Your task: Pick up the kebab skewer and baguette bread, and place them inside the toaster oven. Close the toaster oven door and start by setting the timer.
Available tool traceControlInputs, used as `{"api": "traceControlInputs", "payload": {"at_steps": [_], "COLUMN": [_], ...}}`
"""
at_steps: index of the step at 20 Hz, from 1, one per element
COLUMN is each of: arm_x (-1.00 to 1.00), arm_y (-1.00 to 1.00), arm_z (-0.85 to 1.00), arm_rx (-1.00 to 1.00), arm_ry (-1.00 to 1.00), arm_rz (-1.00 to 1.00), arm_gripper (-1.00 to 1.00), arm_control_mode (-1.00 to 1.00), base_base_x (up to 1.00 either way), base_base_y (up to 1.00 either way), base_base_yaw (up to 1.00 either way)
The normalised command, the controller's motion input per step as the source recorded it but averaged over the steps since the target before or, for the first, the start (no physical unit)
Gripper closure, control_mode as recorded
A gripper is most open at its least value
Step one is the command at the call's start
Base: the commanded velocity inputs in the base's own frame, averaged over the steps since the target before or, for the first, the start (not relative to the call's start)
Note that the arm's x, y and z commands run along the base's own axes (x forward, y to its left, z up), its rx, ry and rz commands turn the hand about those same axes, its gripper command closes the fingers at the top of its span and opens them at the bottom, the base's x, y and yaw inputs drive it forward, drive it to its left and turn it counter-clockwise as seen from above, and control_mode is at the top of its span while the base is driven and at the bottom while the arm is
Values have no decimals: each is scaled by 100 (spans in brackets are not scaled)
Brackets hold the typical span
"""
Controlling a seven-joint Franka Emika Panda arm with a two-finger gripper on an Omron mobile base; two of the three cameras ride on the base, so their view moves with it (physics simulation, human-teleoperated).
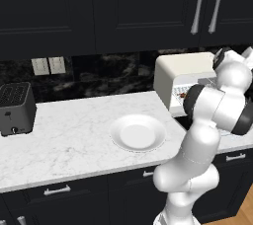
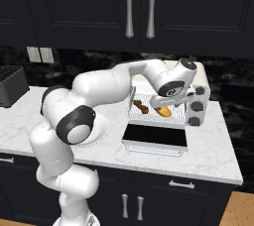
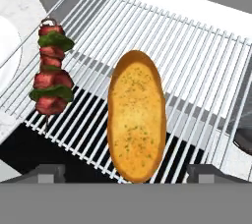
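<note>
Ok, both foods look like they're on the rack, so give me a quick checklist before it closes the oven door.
1. Baguette lying on the wire rack: ok.
2. Kebab skewer on the rack beside the bread, apart from it: ok.
3. Gripper open, fingers either side of the bread, nothing held: ok.
4. Oven door folded down flat: ok.
5. Hand clear of the oven opening: not ok.
6. Food clear of the door's swing: cannot tell.

The kebab skewer [image 3: 50,66] and baguette bread [image 3: 136,115] lie side by side, apart, on the toaster oven [image 2: 197,79] rack.
</note>
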Motion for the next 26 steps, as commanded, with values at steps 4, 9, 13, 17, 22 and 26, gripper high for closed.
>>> {"api": "traceControlInputs", "payload": {"at_steps": [4,9,13,17,22,26], "arm_x": [-90,-13,-7,-10,-45,-1], "arm_y": [2,46,39,3,-8,0], "arm_z": [3,-34,-41,-36,-25,-40], "arm_rx": [0,1,0,0,0,0], "arm_ry": [4,21,17,16,1,-2], "arm_rz": [-25,-39,-33,-25,-10,-13], "arm_gripper": [-100,-100,-100,-100,-100,-100], "arm_control_mode": [-100,-100,-100,-100,-100,-100], "base_base_x": [0,0,0,0,0,0], "base_base_y": [0,0,0,0,0,0], "base_base_yaw": [0,0,0,0,0,0]}}
